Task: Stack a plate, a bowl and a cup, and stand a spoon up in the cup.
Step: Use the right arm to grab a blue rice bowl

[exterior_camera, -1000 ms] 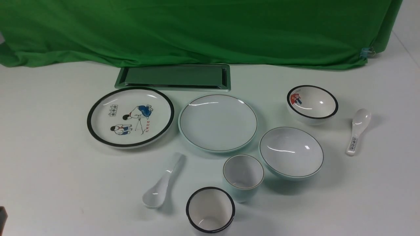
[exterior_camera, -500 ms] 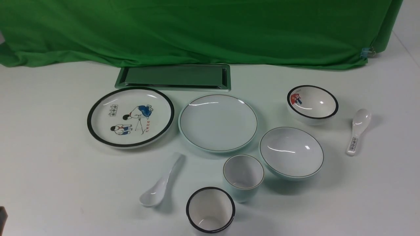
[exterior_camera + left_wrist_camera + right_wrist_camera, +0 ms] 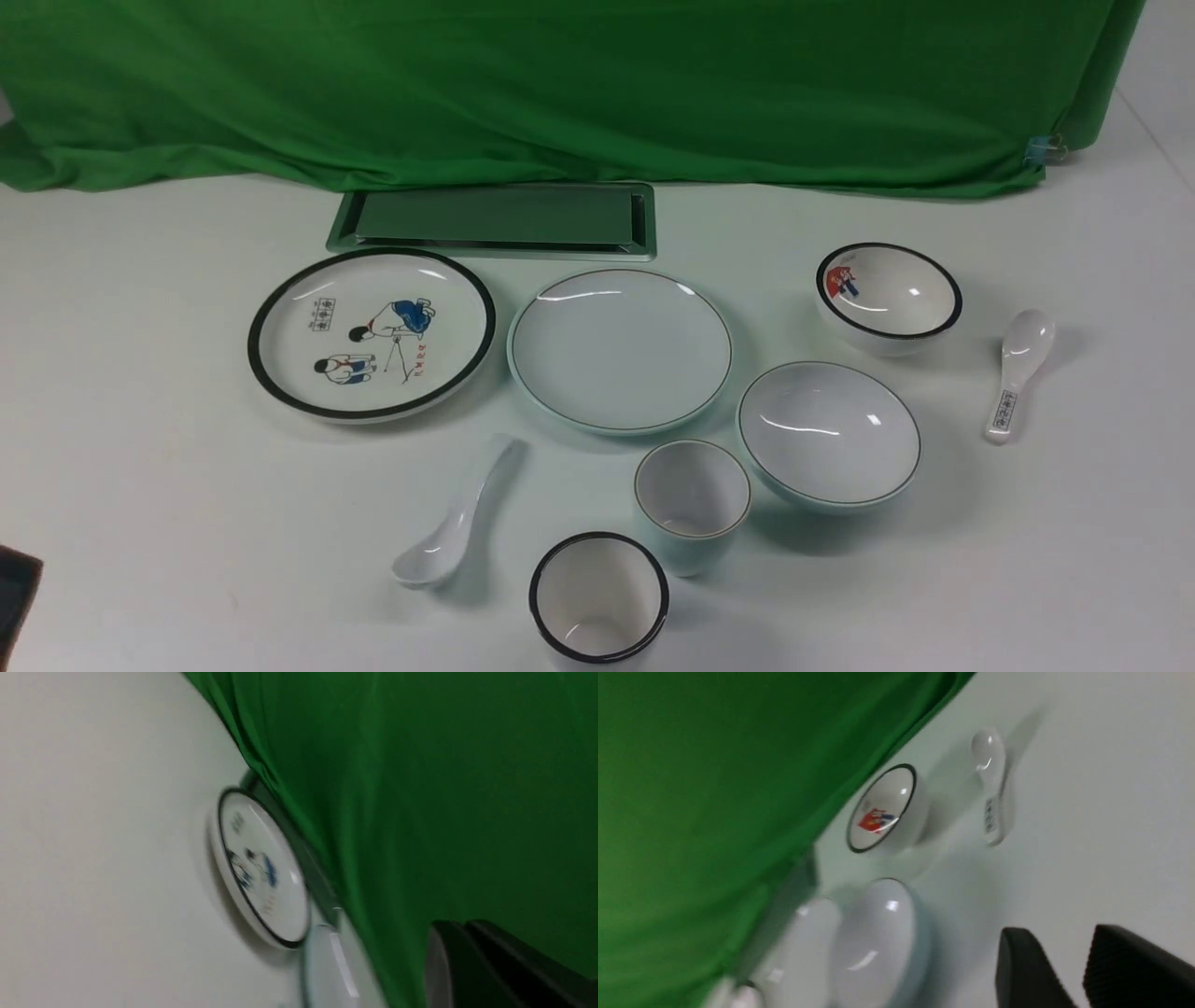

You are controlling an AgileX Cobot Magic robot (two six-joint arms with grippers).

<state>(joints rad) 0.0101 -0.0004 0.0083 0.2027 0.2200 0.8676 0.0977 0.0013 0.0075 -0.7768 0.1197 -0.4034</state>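
The left gripper point(image 3: 460, 926) is closed on nothing, the right gripper point(image 3: 1064, 933) parted and empty — tips blurred, so how wide is hard to judge — while the plain plate point(image 3: 621, 351), plain bowl point(image 3: 829, 434), thin-rimmed cup point(image 3: 692, 504) and unmarked spoon point(image 3: 450, 537) lie unstacked on the table point(image 3: 187, 523).

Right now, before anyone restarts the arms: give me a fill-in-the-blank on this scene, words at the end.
1. The plate with cartoon figures has a rim coloured ____.
2. The folded-edge cloth behind the tray is coloured ____.
3. The spoon with print on its handle lies to the ____ of the black-rimmed bowl.
4. The right claw is ____, with nothing between its fingers.

Missing words: black; green; right; open.
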